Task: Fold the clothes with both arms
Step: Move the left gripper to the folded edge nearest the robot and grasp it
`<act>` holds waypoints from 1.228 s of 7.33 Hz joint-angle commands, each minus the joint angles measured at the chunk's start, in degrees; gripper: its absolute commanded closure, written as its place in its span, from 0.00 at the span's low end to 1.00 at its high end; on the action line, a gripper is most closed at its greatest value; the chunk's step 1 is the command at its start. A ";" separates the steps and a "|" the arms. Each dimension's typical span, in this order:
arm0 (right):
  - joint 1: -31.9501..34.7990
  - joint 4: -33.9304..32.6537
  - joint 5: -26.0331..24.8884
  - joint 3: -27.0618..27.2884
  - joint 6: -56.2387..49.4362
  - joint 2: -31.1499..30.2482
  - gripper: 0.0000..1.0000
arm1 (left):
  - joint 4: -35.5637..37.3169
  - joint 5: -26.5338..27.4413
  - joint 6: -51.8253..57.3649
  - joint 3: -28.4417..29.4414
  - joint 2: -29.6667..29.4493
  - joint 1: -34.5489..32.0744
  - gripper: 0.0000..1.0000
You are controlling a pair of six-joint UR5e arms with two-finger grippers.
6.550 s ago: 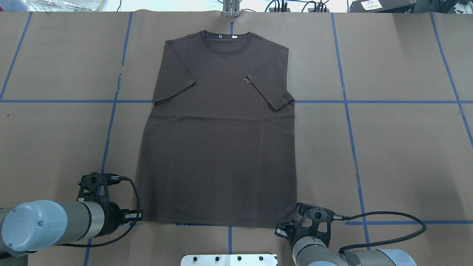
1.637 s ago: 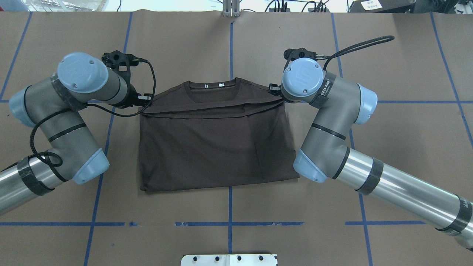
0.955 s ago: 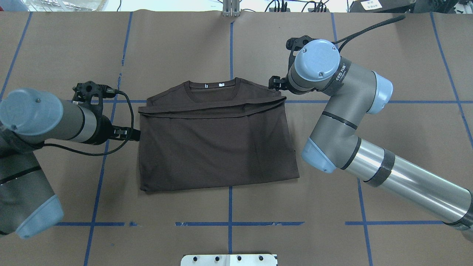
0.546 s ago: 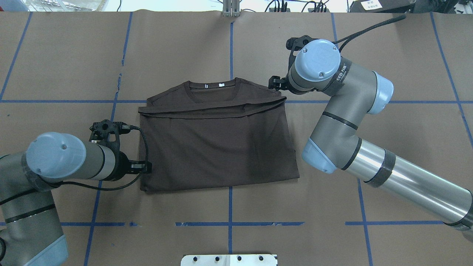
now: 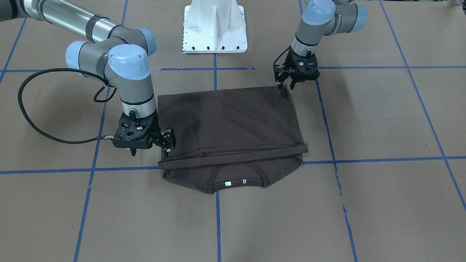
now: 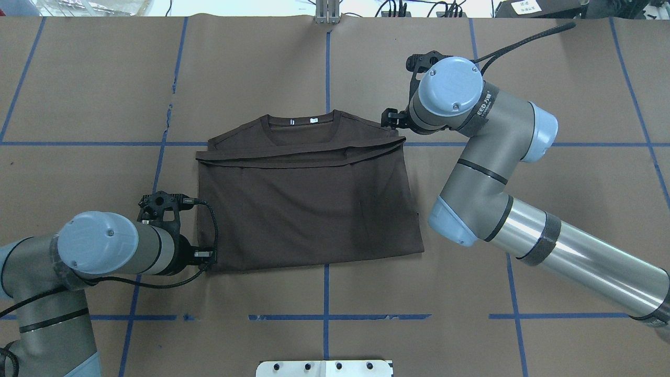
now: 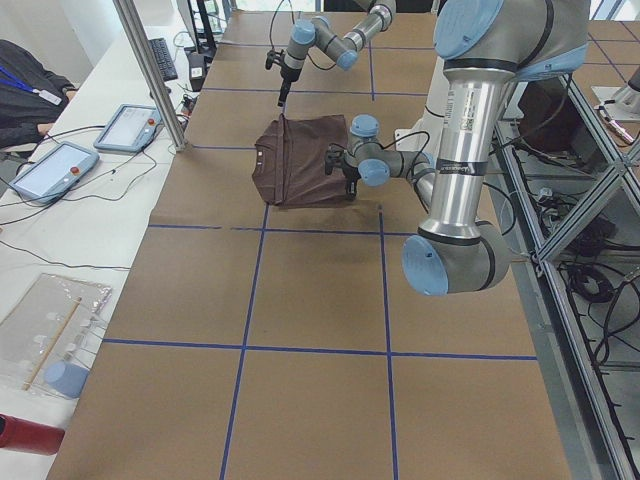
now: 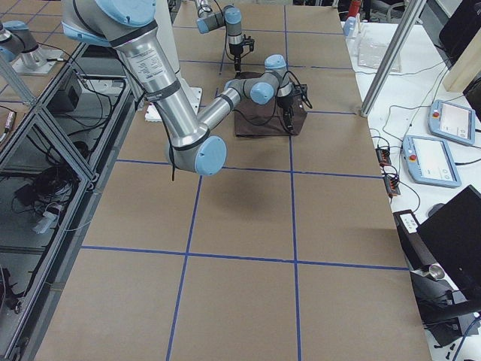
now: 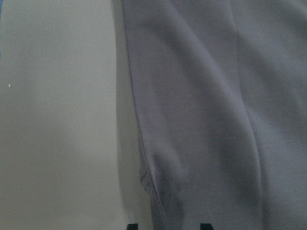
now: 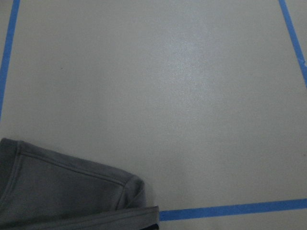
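T-shirt [image 6: 309, 209] lies mid-table [image 6: 549, 220], folded once, hem edge up by the collar [image 6: 301, 123] on the far side; long axis runs left-right. Left arm [image 6: 99, 251] sits low at the near-left corner. Left gripper [image 6: 205, 256]: fingers parted astride the fold edge, cloth to its right. Right gripper [image 6: 391, 119] is at the far-right hem corner; fully open. Left looks nearer a grasp.

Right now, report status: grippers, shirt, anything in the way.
Left gripper open, straddling the T-shirt edge at its near corner. Right gripper beside the far hem corner, fully open. T-shirt folded once, collar showing. Nothing in the way.
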 commanded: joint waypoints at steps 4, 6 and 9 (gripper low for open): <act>-0.01 0.00 -0.09 -0.13 0.13 0.05 0.00 | -0.09 0.02 0.06 0.49 -0.10 0.65 1.00; -0.09 -0.09 -0.09 -0.13 0.13 0.05 0.00 | 0.00 0.37 0.67 0.05 0.16 0.56 1.00; -0.01 -0.09 -0.09 -0.13 0.05 0.05 0.00 | 0.62 0.55 10.54 1.27 -0.01 -8.17 1.00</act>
